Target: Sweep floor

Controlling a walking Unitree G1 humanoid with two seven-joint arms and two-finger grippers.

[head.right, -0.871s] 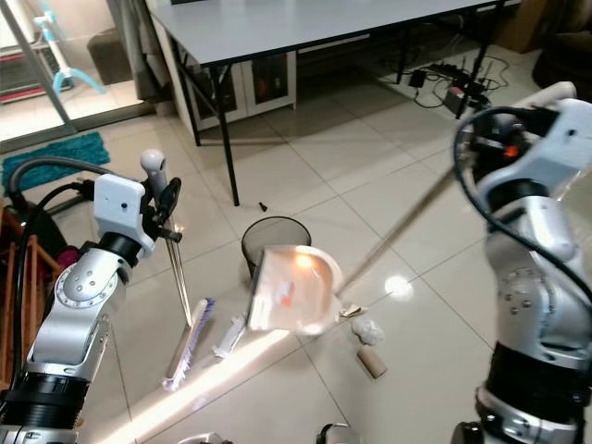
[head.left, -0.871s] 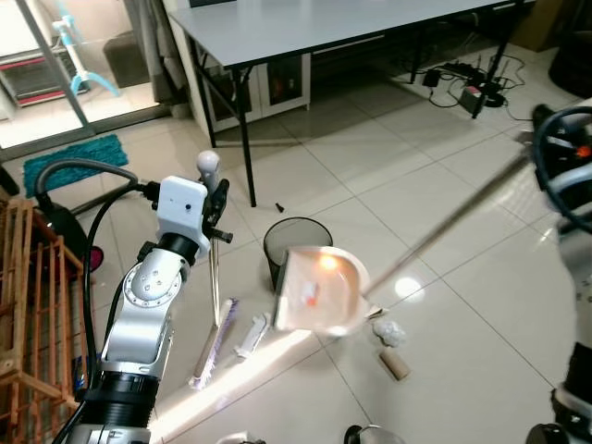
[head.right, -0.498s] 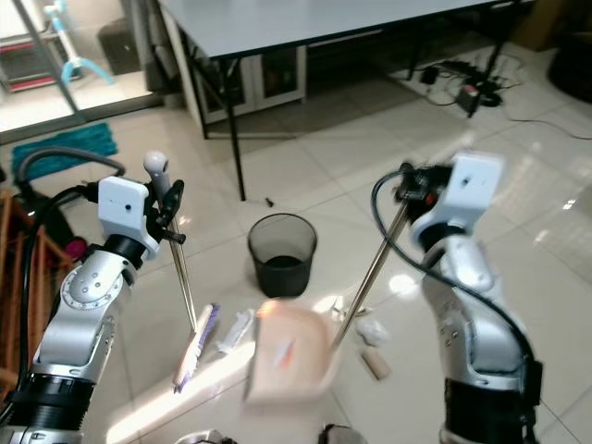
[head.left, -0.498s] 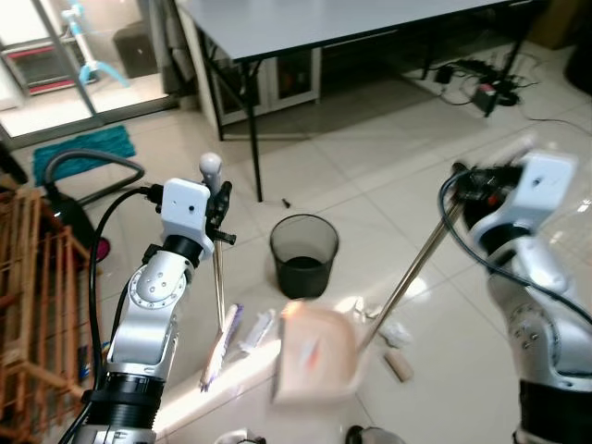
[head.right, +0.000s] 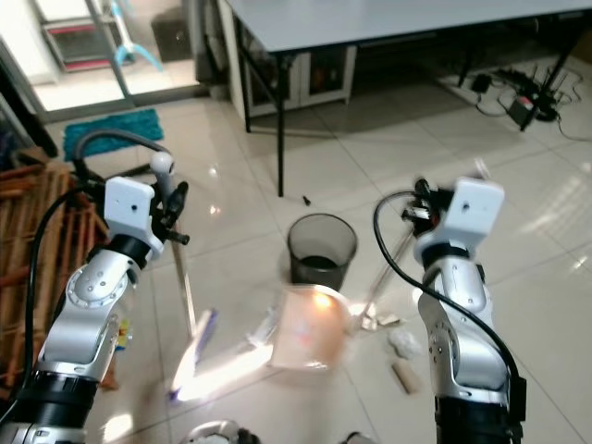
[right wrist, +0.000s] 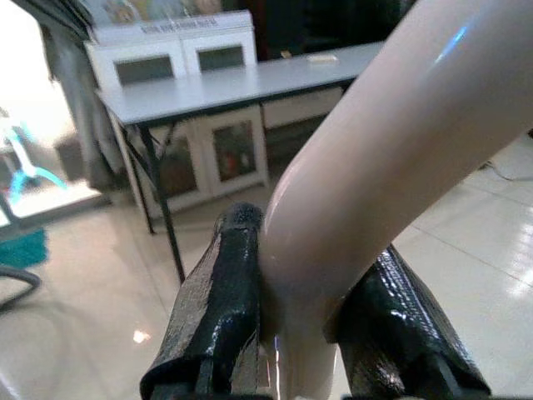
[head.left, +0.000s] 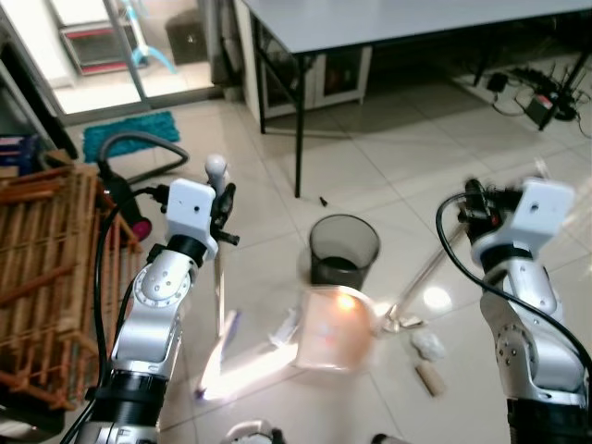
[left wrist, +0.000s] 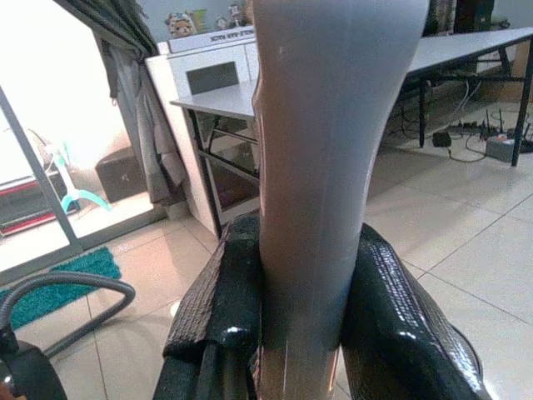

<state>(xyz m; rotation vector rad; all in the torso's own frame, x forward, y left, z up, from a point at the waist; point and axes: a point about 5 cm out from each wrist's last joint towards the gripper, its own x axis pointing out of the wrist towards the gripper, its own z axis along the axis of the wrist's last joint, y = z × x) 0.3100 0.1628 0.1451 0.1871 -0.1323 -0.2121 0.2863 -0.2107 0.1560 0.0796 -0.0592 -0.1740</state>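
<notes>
Meanwhile left pincer (left wrist: 300, 333) clamping broom (head.left: 219, 305), right pincer (right wrist: 304, 333) clamping dustpan (head.left: 335, 328) (no writing legible)

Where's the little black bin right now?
The black bin stands on the tiled floor mid-picture in the eye views, just behind the dustpan, in front of the table leg.

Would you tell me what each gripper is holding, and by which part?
The left gripper clamps the broom by its upper handle; the right gripper clamps the dustpan by the top of its long handle.

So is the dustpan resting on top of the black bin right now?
No, the dustpan is held in front of the black bin, not on it.
</notes>
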